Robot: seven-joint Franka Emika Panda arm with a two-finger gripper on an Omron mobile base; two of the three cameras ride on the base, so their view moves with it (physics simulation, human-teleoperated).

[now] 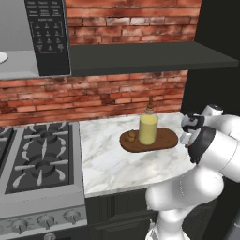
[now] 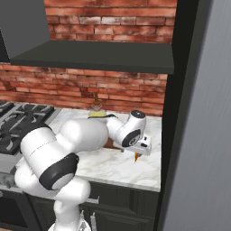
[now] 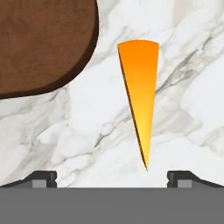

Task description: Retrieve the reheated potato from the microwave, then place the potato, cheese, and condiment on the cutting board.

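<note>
The cheese [image 3: 141,96], a flat orange wedge, lies on the marble counter just right of the cutting board [image 3: 43,43], its thin point toward my gripper [image 3: 112,179]. My fingertips [image 3: 43,178] stand wide apart above it, open and empty. On the dark oval cutting board [image 1: 161,140] sit the small brown potato [image 1: 131,136] and the pale yellow condiment [image 1: 148,126] bottle, upright. In the right base view my gripper [image 2: 139,152] hangs just over the cheese [image 2: 136,157]. The microwave [image 1: 47,33] is at the upper left, its light grey interior showing.
A gas stove [image 1: 40,154] with black grates borders the counter on the left. A dark shelf [image 1: 140,56] runs over the brick wall. A tall dark cabinet side [image 2: 180,113] stands right of the counter, close to my hand.
</note>
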